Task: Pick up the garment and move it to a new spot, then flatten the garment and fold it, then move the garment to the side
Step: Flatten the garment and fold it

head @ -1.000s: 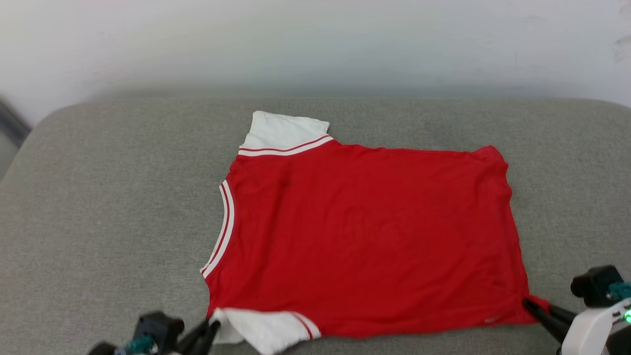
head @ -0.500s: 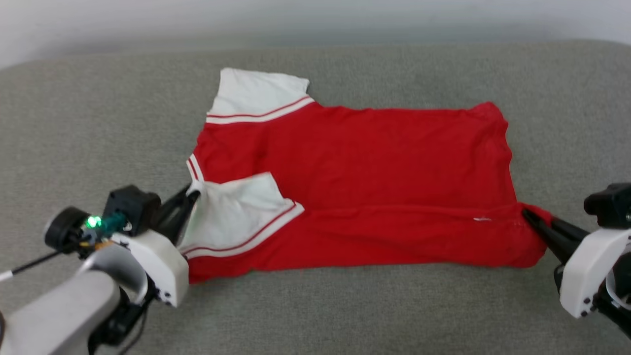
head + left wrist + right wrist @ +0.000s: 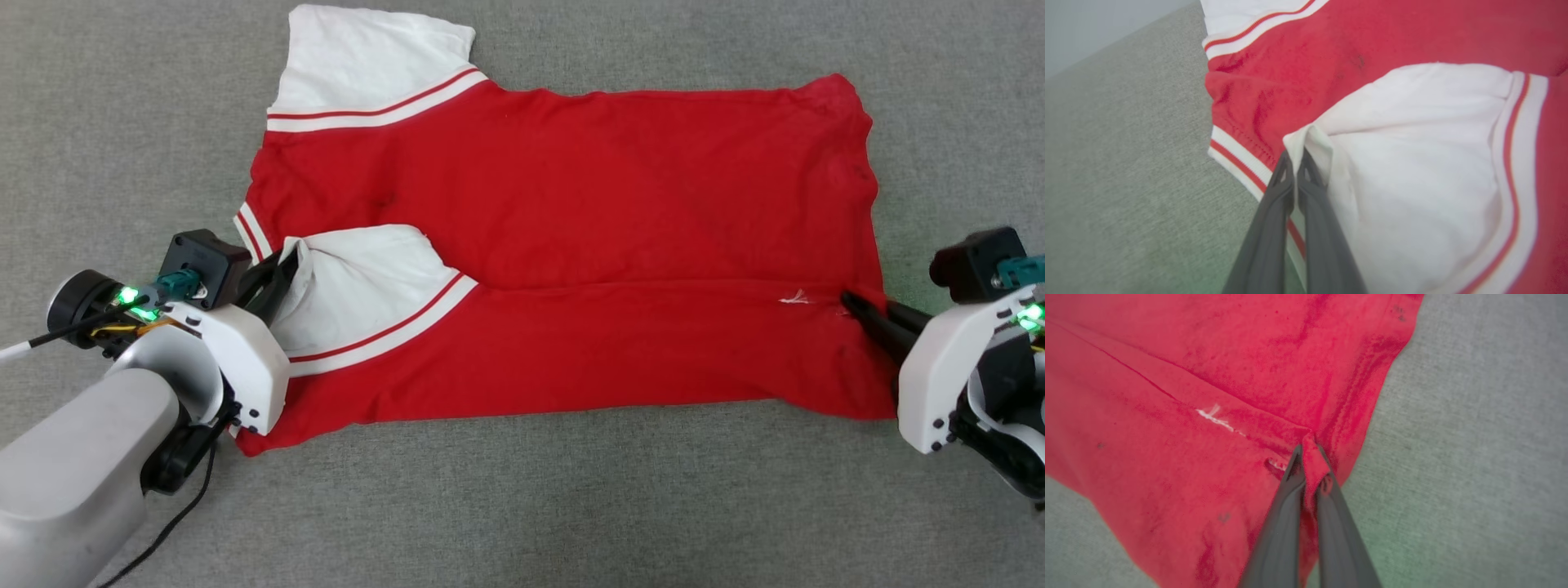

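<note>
The red sports jersey garment, with white short sleeves and red-and-white striped trim, lay spread across the centre of the head view on a grey woven fabric surface, plain red side uppermost. The left claw, at the middle left of the frame, was clenched on the edge of the near white sleeve, which lay folded inward over the red body. The far white sleeve lay flat at the upper left. The right claw, at the middle right, was clenched on a pinch of red fabric at the garment's right edge. A fold line ran across the red cloth between the two claws.
</note>
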You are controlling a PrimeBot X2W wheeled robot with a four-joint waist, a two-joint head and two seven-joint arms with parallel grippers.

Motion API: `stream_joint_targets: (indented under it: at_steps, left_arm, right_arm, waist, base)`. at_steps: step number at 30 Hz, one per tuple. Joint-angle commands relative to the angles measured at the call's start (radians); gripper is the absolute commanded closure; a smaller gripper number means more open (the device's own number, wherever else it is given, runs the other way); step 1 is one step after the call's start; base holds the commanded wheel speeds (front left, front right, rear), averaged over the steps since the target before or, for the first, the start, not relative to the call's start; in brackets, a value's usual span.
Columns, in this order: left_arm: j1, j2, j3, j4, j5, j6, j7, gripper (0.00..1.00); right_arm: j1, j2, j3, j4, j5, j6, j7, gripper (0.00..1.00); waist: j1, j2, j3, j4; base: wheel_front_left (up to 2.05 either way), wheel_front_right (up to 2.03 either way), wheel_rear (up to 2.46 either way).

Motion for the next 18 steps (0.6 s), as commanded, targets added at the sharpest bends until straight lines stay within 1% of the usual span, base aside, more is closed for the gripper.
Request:
stream_joint_targets:
  at_steps: [1,3,5,6,8,9,10,11,12,13,16,18]
  left_arm:
    - [-0.007,-0.005,-0.002,0.010,-0.001,-0.005,-0.002,1.00]
    - [-0.005,-0.022,-0.016,0.062,-0.008,-0.030,0.007,1.00]
    - [0.000,-0.050,-0.026,0.100,-0.016,-0.047,0.009,1.00]
    - [0.005,-0.066,-0.031,0.113,-0.026,-0.064,0.014,1.00]
    - [0.010,-0.085,-0.031,0.135,-0.033,-0.080,-0.003,1.00]
    - [0.012,-0.091,-0.033,0.146,-0.034,-0.086,-0.007,1.00]
    - [0.013,-0.093,-0.033,0.155,-0.037,-0.089,-0.009,1.00]
    - [0.009,-0.094,-0.029,0.161,-0.039,-0.089,-0.018,0.88]
    - [0.004,-0.091,-0.023,0.162,-0.039,-0.086,-0.025,0.23]
    - [-0.002,-0.087,-0.018,0.164,-0.038,-0.092,-0.035,0.00]
    - [-0.022,-0.075,-0.005,0.145,-0.040,-0.094,-0.043,0.00]
    - [-0.037,-0.056,0.002,0.118,-0.044,-0.092,-0.031,0.00]
  right_arm:
    - [-0.018,0.003,0.006,0.013,-0.005,-0.001,0.005,1.00]
    - [-0.035,0.006,0.035,0.058,-0.011,-0.002,0.005,1.00]
    - [-0.046,0.007,0.064,0.093,-0.005,-0.002,0.004,1.00]
    - [-0.050,0.007,0.073,0.106,0.003,-0.002,0.000,1.00]
    - [-0.062,0.007,0.083,0.118,0.015,-0.001,-0.019,1.00]
    - [-0.065,0.004,0.086,0.121,0.020,-0.001,-0.030,0.84]
    - [-0.065,-0.002,0.085,0.122,0.023,-0.001,-0.042,0.55]
    - [-0.065,-0.007,0.083,0.119,0.022,-0.001,-0.059,0.00]
    - [-0.062,-0.011,0.082,0.114,0.022,-0.001,-0.073,0.00]
    - [-0.058,-0.015,0.079,0.110,0.020,-0.001,-0.089,0.00]
    - [-0.032,-0.028,0.069,0.091,0.028,-0.001,-0.115,0.00]
    - [-0.014,-0.038,0.061,0.076,0.029,-0.001,-0.122,0.00]
  waist:
    - [-0.0002,0.0000,0.008,-0.004]
    - [-0.0002,0.0000,0.010,-0.003]
    - [-0.0002,0.0000,0.004,0.002]
    - [-0.0002,0.0000,-0.001,0.005]
    - [-0.0002,0.0000,-0.016,0.010]
    - [-0.0002,0.0000,-0.026,0.013]
    - [-0.0002,0.0000,-0.036,0.016]
    - [-0.0002,0.0000,-0.048,0.019]
    - [-0.0002,0.0000,-0.059,0.022]
    - [-0.0002,0.0000,-0.073,0.025]
    - [-0.0002,0.0000,-0.108,0.036]
    - [-0.0002,0.0000,-0.128,0.042]
  base:
    - [0.00,0.00,0.00]
    - [0.00,0.00,0.00]
    - [0.00,0.00,0.00]
    - [0.00,0.00,0.00]
    - [0.00,0.00,0.00]
    - [0.00,0.00,0.00]
    - [0.00,0.00,0.00]
    - [0.00,0.00,0.00]
    - [0.00,0.00,0.00]
    - [0.00,0.00,0.00]
    - [0.00,0.00,0.00]
    - [0.00,0.00,0.00]
